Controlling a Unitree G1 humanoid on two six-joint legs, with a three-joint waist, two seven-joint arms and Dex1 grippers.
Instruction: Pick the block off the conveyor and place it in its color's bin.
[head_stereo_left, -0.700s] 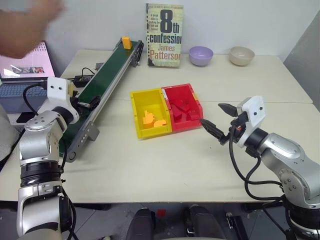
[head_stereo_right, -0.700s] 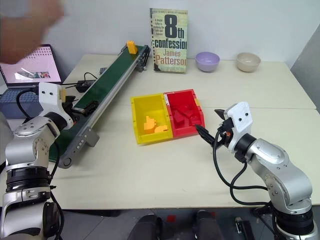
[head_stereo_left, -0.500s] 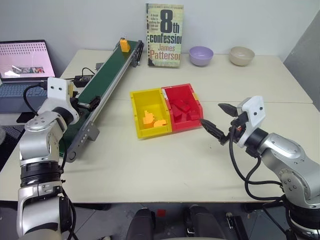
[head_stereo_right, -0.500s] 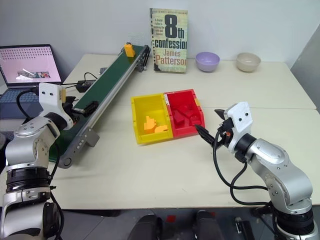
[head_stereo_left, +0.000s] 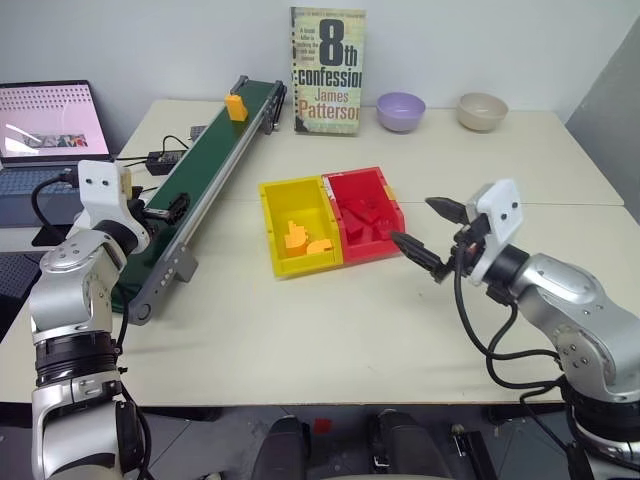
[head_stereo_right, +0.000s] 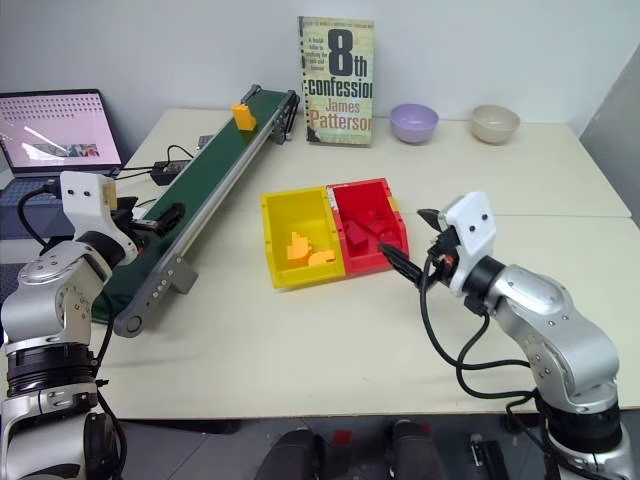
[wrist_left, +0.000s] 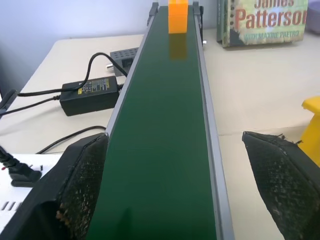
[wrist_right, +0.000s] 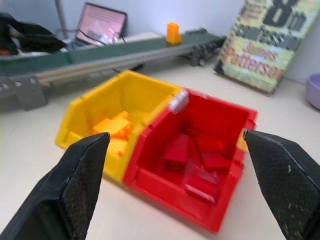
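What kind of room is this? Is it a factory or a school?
Probably a robot test lab or office, not a real factory: the conveyor is a small tabletop one, a laptop sits beside it, and a paperback novel leans against the wall.

Book (head_stereo_left: 328, 70) standing at the far edge of the desk (head_stereo_left: 300, 340): cover reads "8th confession, James Patterson" (smaller print illegible).

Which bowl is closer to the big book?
The small purple bowl. It sits right beside the upright paperback book; the small beige bowl stands farther along the table.
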